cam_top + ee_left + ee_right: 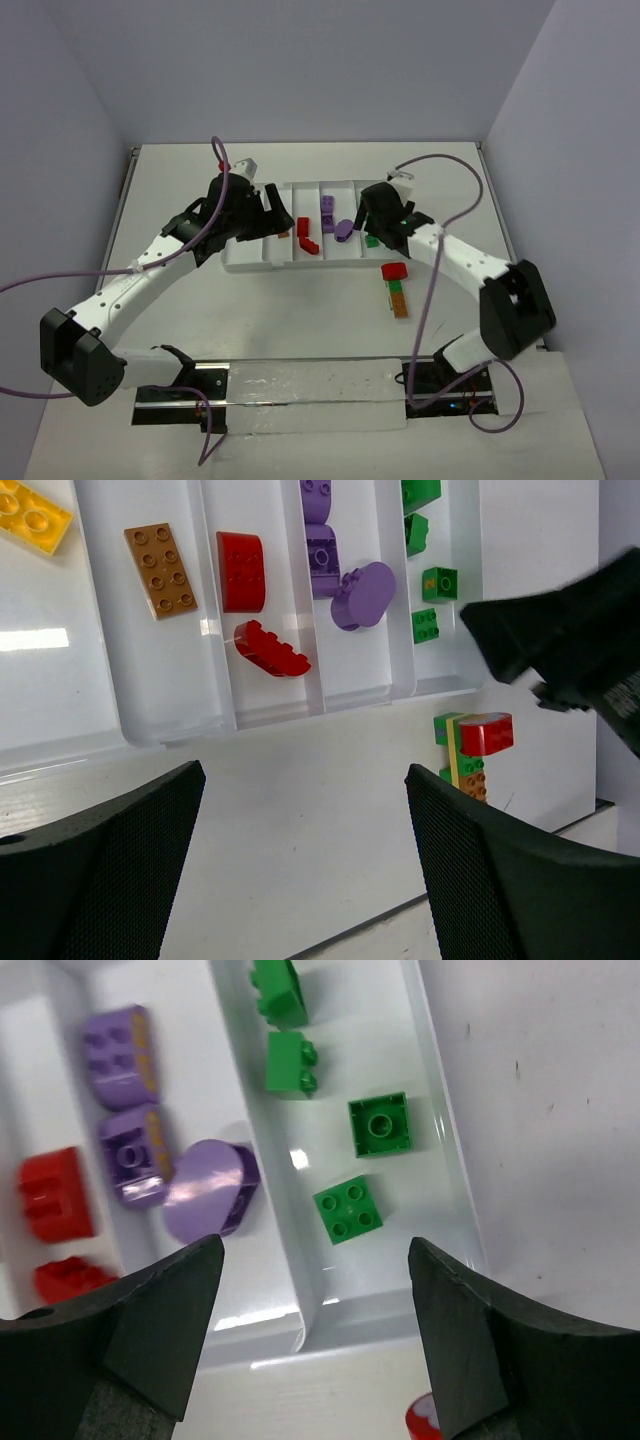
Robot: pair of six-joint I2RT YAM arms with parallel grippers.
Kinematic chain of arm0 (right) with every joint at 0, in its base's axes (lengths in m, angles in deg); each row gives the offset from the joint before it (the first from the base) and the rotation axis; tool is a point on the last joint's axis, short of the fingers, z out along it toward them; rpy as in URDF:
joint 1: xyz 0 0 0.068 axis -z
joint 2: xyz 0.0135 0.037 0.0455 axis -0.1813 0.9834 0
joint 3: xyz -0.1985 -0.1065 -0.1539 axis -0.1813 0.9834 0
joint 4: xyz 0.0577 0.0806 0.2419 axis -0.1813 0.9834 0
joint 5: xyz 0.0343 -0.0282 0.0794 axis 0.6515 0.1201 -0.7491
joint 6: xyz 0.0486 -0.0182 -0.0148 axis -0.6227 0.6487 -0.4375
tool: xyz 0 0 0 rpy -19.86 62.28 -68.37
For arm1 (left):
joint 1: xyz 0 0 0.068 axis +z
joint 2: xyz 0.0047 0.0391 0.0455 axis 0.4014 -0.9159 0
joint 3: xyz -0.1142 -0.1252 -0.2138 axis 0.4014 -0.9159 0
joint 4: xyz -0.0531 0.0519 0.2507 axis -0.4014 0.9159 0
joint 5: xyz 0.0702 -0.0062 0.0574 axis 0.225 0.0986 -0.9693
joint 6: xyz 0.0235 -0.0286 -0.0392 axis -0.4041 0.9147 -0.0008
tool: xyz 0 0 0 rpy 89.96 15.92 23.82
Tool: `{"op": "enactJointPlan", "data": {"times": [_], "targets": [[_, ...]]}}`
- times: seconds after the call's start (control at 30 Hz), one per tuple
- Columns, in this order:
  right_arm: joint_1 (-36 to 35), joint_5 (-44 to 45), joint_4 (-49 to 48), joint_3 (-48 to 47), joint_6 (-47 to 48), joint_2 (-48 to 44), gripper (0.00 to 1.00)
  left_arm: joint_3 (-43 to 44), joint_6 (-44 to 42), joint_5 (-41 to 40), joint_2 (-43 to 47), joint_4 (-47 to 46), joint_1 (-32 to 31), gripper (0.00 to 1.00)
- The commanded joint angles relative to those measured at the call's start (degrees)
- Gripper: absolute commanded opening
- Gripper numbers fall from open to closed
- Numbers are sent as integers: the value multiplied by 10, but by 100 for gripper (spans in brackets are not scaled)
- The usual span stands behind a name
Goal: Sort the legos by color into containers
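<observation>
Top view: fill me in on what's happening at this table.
Two arms are sorting legos into a white tray. The left gripper and right gripper both hang open and empty above it. The tray holds a yellow brick, a brown brick, red bricks, purple bricks and green bricks, each colour in its own compartment. One mixed-colour stack sits on the table, not yet sorted.

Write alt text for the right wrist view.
Four green legos lie in the end compartment of a white tray, purple legos and red legos in the next two. The right end effector hangs open above its edge.
</observation>
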Motion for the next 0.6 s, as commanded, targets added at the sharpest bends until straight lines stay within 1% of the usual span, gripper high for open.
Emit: {"op": "enactJointPlan", "data": {"times": [0.0,0.07,0.1,0.17,0.2,0.37,0.47,0.57], "targets": [[5,42,9,89,-17,-151,81,5,-4,-3,12,-9,2,89],[5,55,38,139,-27,-214,81,4,-2,3,9,-13,2,90],[5,58,46,141,-30,-216,81,4,0,7,8,-16,3,89],[6,53,69,190,-35,-275,81,6,1,20,0,-25,3,89],[6,48,76,201,-37,-287,82,7,2,25,-2,-28,3,90],[7,-4,90,232,-14,-331,84,12,2,41,-19,-35,3,89],[6,-29,96,228,-21,-367,87,19,3,46,-25,-30,3,89],[7,-60,103,233,-30,-393,87,19,5,44,-22,-29,3,89]]}}
